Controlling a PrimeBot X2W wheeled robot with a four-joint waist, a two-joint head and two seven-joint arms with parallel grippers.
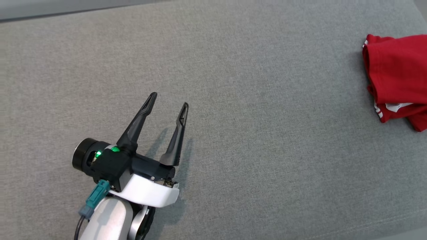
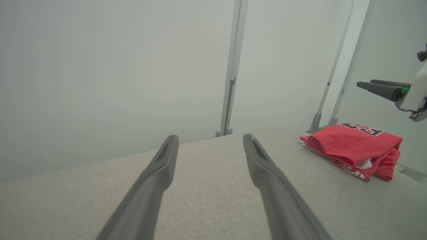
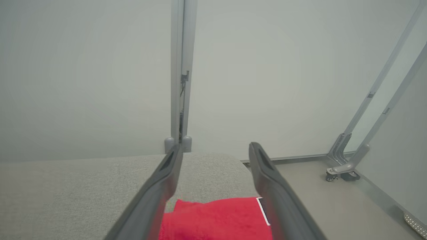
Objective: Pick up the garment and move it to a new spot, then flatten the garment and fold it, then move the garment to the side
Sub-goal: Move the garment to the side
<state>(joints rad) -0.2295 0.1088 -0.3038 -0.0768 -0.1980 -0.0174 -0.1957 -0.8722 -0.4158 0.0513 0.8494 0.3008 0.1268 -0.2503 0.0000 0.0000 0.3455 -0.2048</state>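
The garment [image 1: 397, 76] is a red jersey with white trim, folded into a thick bundle at the right edge of the grey padded surface [image 1: 233, 83]. In the left wrist view the garment [image 2: 353, 146] lies far right, black numbers on top. My left gripper [image 1: 168, 101] stands open over bare fabric at the lower left, far from the garment, nothing between its fingers [image 2: 156, 180]. My right gripper [image 3: 215, 150] is open above the garment [image 3: 217, 218], holding nothing. The right gripper [image 2: 383, 87] also shows hovering over the bundle in the left wrist view.
The grey surface's far edge [image 1: 66, 15] runs along the top left. Pale walls and a grey metal post [image 3: 181, 73] stand behind it. To the right lie floor and slanted frame legs with a caster [image 3: 343, 166].
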